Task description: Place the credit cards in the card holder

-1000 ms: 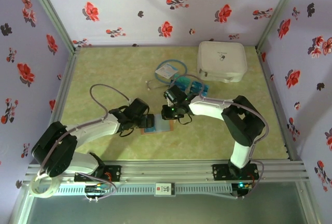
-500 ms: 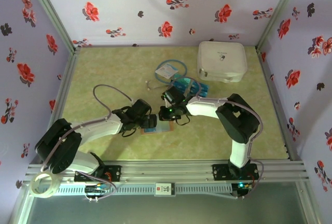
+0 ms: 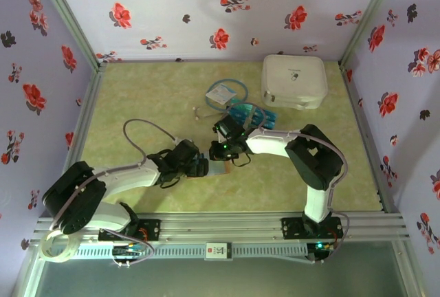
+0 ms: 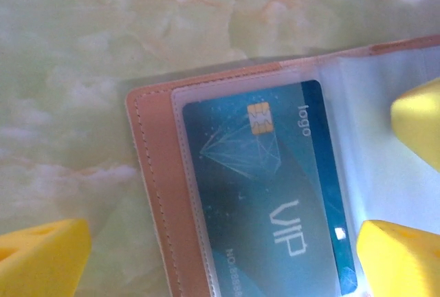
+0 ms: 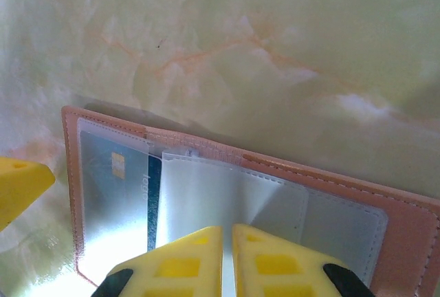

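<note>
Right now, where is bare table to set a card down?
Free: the table's far-left corner, left of the blue packet; the near strip between card holder and right arm. Crowded: the centre, around card holder, credit cards and packet.

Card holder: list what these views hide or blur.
Left wrist: the card's number line runs off the bottom edge.
Right wrist: the right jaws cover the card holder's near edge; whether they pinch its clear sleeve is hidden.
Top external: left arm and right arm cover most of it.

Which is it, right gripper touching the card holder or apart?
Touching. The right wrist view shows the right gripper shut on a clear sleeve of the card holder.
</note>
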Available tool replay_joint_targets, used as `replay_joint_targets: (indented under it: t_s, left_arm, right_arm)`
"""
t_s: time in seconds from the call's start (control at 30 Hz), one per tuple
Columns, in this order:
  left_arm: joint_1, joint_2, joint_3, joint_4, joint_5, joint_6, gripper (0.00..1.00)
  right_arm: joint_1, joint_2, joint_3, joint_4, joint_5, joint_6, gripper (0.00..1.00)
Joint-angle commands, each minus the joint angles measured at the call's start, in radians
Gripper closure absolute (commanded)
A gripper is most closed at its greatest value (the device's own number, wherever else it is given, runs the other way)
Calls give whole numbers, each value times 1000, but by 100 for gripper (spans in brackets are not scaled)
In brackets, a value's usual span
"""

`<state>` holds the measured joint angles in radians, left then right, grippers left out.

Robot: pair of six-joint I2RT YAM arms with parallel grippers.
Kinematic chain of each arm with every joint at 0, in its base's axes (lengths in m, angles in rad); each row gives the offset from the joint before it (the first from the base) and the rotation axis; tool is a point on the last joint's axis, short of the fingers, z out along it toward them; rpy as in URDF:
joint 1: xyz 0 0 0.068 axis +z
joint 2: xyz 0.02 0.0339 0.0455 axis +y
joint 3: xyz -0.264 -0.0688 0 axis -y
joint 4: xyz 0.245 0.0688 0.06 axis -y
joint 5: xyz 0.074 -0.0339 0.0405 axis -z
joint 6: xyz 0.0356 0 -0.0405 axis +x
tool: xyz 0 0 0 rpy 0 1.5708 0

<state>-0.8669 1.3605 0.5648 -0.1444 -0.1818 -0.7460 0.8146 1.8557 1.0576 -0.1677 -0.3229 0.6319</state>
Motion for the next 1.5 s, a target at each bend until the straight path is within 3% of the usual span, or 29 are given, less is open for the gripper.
replay_joint_targets:
  t_s: [0.0,0.63,0.97,1.47]
  left_arm:
    - [-21,-33,-27,79,2,14,0]
    - [-41,55,-44,126,-6,32,0]
    - [-44,93,-29,77,-36,25,0]
    - [-46,-7,-8,77,-31,35,0]
  right_arm:
    - [10,21,13,10,-14,13,87]
    - [15,21,37,-5,-15,9,87]
    - [2,-14,73,-49,-7,-9,79]
    - [-52,-10,66,-90,13,-64,92]
